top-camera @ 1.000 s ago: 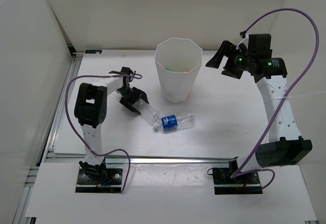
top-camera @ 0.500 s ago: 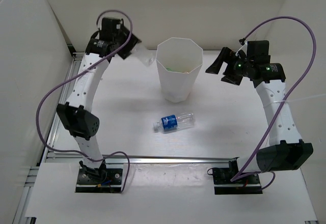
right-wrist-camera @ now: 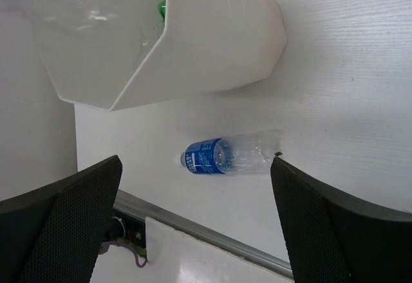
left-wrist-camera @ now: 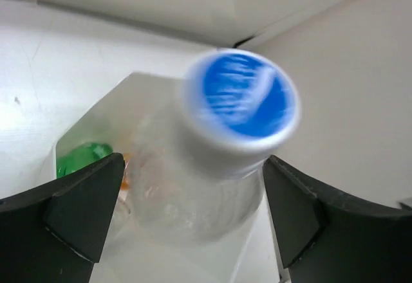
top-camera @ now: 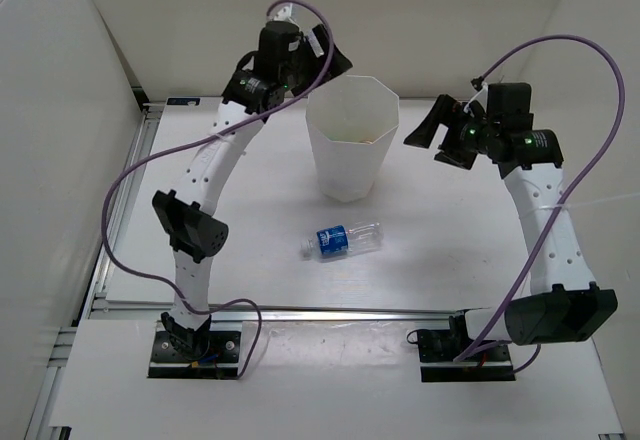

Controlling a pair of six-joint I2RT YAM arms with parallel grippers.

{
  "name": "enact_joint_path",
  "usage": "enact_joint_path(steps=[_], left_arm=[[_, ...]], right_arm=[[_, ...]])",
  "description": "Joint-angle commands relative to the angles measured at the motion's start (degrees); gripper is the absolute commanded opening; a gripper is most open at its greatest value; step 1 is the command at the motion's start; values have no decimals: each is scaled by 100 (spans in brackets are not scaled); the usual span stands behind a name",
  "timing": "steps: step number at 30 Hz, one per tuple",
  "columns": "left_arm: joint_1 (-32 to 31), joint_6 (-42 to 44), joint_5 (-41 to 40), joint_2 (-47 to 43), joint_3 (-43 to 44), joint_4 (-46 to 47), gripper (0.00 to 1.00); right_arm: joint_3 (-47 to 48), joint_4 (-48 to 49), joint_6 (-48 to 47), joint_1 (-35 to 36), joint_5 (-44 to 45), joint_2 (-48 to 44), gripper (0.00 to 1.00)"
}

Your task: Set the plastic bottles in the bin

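The tall white bin (top-camera: 322, 156) stands mid-table. My left gripper (top-camera: 322, 52) hangs over its far-left rim with the jaws open. In the left wrist view a plain clear bottle with a blue cap (left-wrist-camera: 248, 96) sits blurred between the spread fingers (left-wrist-camera: 77, 206), touching neither, above the bin's mouth (left-wrist-camera: 103, 109). A green bottle (left-wrist-camera: 84, 157) and a bit of orange (left-wrist-camera: 125, 167) lie inside the bin. A clear blue-labelled bottle (top-camera: 342, 240) lies on its side on the table in front of the bin. My right gripper (top-camera: 436, 128) hovers open and empty right of the bin, looking down on that bottle (right-wrist-camera: 225, 155).
White walls close in the table on the left, back and right. A metal rail (top-camera: 300, 312) runs along the near edge in front of the arm bases. In the right wrist view the bin (right-wrist-camera: 212, 38) fills the upper part.
My left arm lifted the clear bottle off the table, swung up and right to the bin's rim and opened its jaws; the bottle has come loose. The right arm barely moved.
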Motion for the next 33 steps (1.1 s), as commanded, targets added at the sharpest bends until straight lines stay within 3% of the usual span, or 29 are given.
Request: enact_joint_path(steps=[1, 4, 7, 10, 12, 13, 17, 20, 25, 30, 33], left_arm=[[-75, 502, 265, -1, -179, 43, 100], [-129, 730, -76, -534, -732, 43, 100], [-129, 1108, -945, -1367, -1565, 43, 100], [55, 962, -2097, -2072, -2662, -298, 100], [318, 583, -2658, -2880, -3419, -484, 100], [380, 487, -2827, -3188, -4276, -484, 100], [741, 213, -3039, -4629, -5899, -484, 100], [917, 274, -2820, -5088, -6401, -484, 100], [1031, 380, -2740, -5081, -6323, -484, 100], [1163, -32, -3083, -5150, -6358, -1177, 100], [1268, -86, -3329, -5431, -6683, -1415, 100]], right_arm=[[-147, 99, -41, -18, 8, -303, 100], [-322, 99, -94, -18, 61, -444, 100], [-480, 168, -146, -18, -18, -593, 100], [-735, 275, -208, 113, -141, -873, 100], [-1059, 449, -339, 412, -141, -1084, 100], [-1174, 450, -444, 570, -141, -1146, 100], [-1465, 311, -928, 2270, 717, -1226, 100], [-1527, 196, -929, 3259, 1816, -1033, 100], [-1334, 196, -1411, 4312, 2660, -533, 100], [-1517, 633, -2972, 5745, 4602, 311, 98], [-1650, 1291, -3625, 6072, 4667, 803, 95]])
